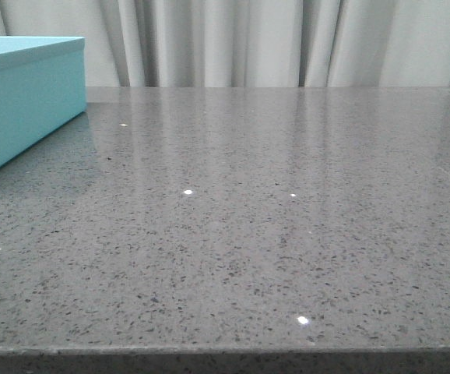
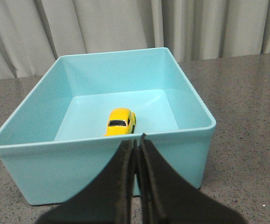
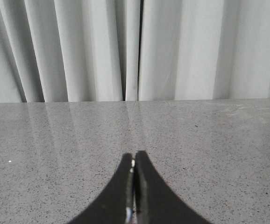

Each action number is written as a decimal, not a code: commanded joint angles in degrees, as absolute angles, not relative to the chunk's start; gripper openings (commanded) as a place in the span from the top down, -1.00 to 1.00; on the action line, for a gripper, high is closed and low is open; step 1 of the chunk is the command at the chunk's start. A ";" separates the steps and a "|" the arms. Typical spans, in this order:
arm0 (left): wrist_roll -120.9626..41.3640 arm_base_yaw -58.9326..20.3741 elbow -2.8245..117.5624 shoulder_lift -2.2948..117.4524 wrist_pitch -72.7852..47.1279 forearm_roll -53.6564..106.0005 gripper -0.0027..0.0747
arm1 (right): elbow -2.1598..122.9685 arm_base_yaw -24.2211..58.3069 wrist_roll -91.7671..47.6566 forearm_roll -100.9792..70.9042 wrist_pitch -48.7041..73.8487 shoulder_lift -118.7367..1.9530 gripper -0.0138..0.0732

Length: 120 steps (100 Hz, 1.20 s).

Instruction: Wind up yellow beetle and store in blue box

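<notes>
Yellow beetle (image 2: 121,122) sits inside the blue box (image 2: 102,172), on the box floor, upright on its wheels, close to the near wall, roughly mid-width. Nothing touches it. Left pincer (image 2: 137,140) is clenched, fingers pressed together with only a thin seam between them, holding nothing. Its tips sit outside the box, just before the near rim, lined up almost straight with the beetle; the box wall stands between tips and car.

Right pincer (image 3: 134,156) also clenched and empty, hovering over bare grey speckled surface (image 3: 219,154), pale curtain (image 3: 135,46) behind. No beetle or box in that view, so it is well apart from the car.

Front view: only the corner of the blue box (image 1: 22,101) at the far left on the surface (image 1: 248,234); neither pincer shows there.
</notes>
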<state>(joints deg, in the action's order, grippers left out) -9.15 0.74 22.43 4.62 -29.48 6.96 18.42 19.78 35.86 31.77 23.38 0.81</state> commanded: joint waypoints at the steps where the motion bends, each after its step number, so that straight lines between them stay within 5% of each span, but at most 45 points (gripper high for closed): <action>1: -9.11 0.19 23.89 5.21 -24.95 7.80 0.98 | 19.87 19.68 35.23 33.69 19.52 0.38 0.82; 23: -9.11 0.19 21.52 5.21 -24.51 5.41 0.98 | 19.87 19.68 35.23 33.69 19.52 0.38 0.82; 50: -4.18 0.19 10.26 1.78 -4.30 1.93 0.98 | 19.87 19.68 35.23 33.69 19.52 0.38 0.82; 85: 2.08 -0.97 -2.54 -2.10 3.45 0.36 0.98 | 19.87 19.68 35.23 33.69 19.72 0.32 0.82; 120: 2.08 -1.75 -2.27 -2.10 -0.61 0.36 0.98 | 19.87 19.68 35.23 33.69 19.83 0.32 0.82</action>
